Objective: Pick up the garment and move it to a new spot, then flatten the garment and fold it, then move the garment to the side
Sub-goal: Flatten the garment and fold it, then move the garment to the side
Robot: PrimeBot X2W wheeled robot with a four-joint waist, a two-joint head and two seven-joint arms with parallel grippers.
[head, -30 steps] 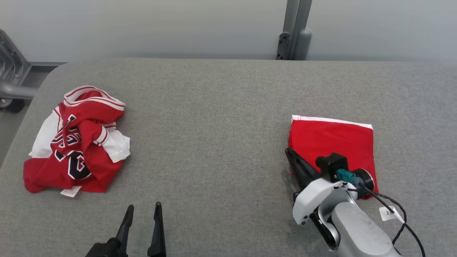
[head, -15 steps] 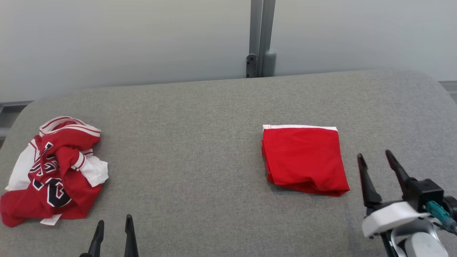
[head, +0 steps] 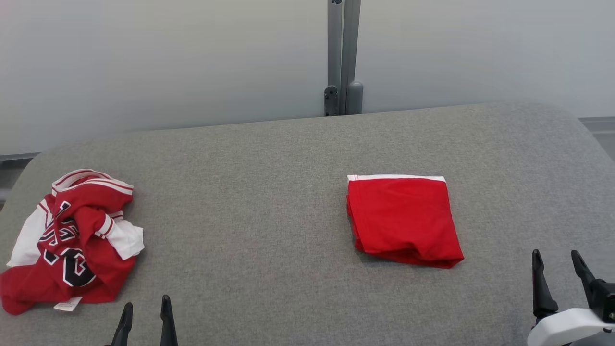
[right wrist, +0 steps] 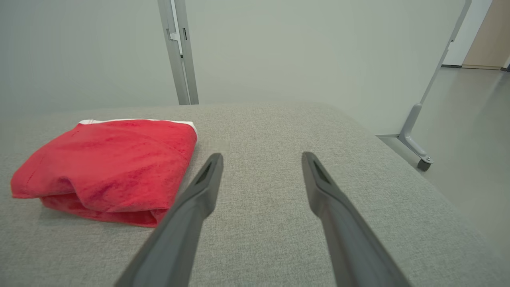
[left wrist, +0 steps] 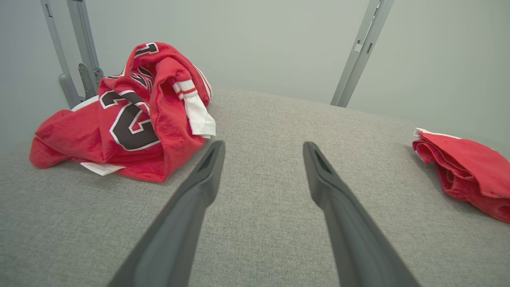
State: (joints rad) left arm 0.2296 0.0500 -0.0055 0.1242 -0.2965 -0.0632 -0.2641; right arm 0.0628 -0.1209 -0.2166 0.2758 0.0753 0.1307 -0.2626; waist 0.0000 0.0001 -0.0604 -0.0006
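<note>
The grey tabletop (head: 269, 192) runs almost edge to edge across the head view, with its near corners cut off by the frame. At the lower left lies the crumpled jersey (head: 72, 240), a red and white heap with black numerals, bunched so tightly that I cannot say where its hem or shoulders run. Right of centre sits the folded red garment (head: 403, 221) — a tidy square with a white band along its far edge, flat on the cloth and touching neither tool. It looks finished and set aside to me, so the step in hand is probably parking the arms or making a fresh start on the heap. To do that well, the right tool (head: 555, 253), at the lower right with its fingers spread and empty, should stay clear of the fold's near edge, which bulges a little; a brush there could undo the stack. The left tool (head: 147, 302), at the bottom left, also has its fingers apart and holds nothing — it is near the heap but not touching it. A small white label (head: 67, 304) pokes out from under the jersey, its print too small to read. How many layers the fold holds is hidden.
</note>
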